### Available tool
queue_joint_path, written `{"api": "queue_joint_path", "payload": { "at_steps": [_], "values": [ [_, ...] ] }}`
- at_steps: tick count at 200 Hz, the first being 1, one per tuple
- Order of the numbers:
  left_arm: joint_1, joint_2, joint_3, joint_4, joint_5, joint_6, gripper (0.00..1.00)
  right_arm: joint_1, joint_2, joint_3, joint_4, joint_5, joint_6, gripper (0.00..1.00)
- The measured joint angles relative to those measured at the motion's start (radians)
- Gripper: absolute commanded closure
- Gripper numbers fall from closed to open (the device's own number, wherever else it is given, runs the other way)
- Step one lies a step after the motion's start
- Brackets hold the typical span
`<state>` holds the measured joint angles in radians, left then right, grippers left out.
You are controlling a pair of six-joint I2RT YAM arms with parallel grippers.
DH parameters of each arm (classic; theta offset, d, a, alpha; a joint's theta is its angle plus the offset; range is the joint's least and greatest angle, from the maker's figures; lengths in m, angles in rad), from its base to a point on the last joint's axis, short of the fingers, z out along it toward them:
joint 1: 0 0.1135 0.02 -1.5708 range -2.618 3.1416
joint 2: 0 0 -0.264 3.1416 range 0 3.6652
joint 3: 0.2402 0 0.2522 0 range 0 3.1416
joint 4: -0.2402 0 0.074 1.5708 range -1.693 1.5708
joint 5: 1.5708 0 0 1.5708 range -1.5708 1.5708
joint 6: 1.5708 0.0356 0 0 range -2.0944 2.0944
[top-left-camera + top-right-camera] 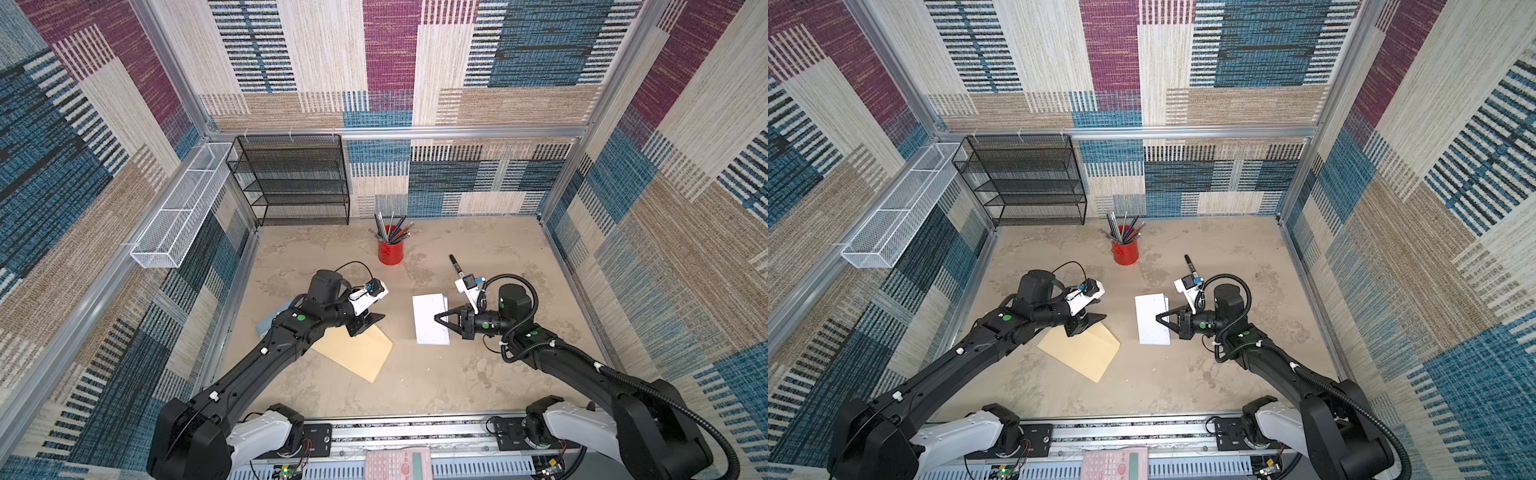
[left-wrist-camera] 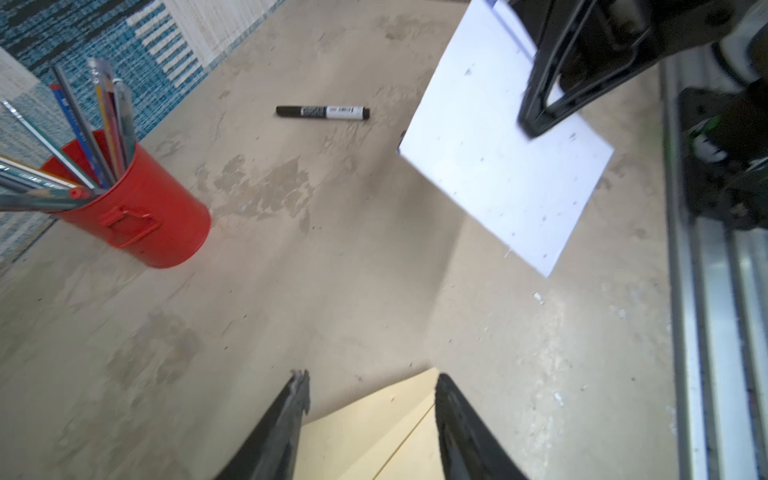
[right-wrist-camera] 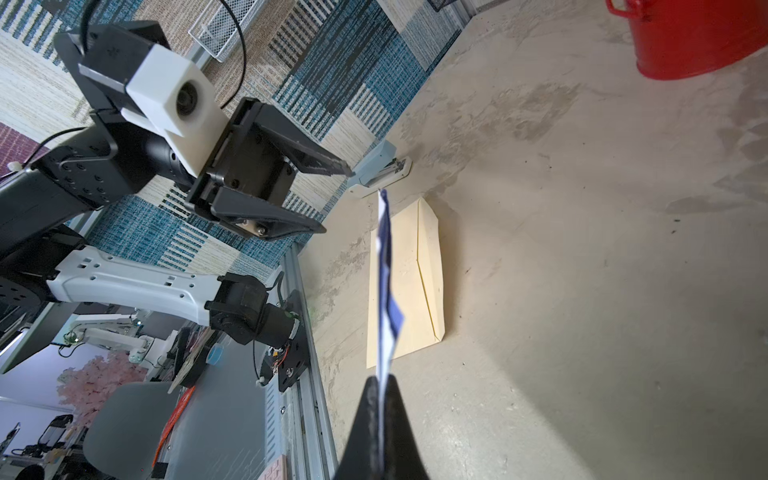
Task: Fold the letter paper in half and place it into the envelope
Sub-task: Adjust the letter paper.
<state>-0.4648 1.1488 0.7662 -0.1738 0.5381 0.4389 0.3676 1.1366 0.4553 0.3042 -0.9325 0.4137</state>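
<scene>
Clamps folded thin white letter paper (image 1: pixel 428 322), plain back outward, blue border peeking at one edge, in right gripper (image 1: pixel 436 318), clear of beige table (image 1: pixel 415 386). Hovers left gripper (image 1: pixel 371 324), jaws partly apart, empty, over corner of flat tan manila envelope (image 1: pixel 359 353) on table.

Left arm (image 1: pixel 266 349) extends from the bench's near left corner toward its centre, wrist pitched downward. Left gripper (image 1: pixel 370 325) hangs with jaws parted. Right arm (image 1: pixel 561 353) reaches in from the near right corner. Right gripper (image 1: pixel 437 318) points leftward, jaws pinched tight on the letter paper (image 1: pixel 426 332).
</scene>
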Motion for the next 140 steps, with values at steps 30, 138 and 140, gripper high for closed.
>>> {"api": "queue_joint_path", "payload": {
  "at_steps": [30, 138, 140],
  "values": [
    [0.001, 0.019, -0.120, 0.260, 0.145, -0.194, 0.48, 0.034, -0.006, -0.006, 0.069, -0.027, 0.017, 1.00],
    [0.001, 0.103, -0.227, 0.834, 0.337, -0.531, 0.59, 0.143, 0.126, 0.036, 0.291, -0.052, 0.128, 1.00],
    [0.001, 0.105, -0.228, 0.838, 0.339, -0.536, 0.61, 0.143, 0.127, 0.037, 0.296, -0.052, 0.129, 1.00]
  ]
}}
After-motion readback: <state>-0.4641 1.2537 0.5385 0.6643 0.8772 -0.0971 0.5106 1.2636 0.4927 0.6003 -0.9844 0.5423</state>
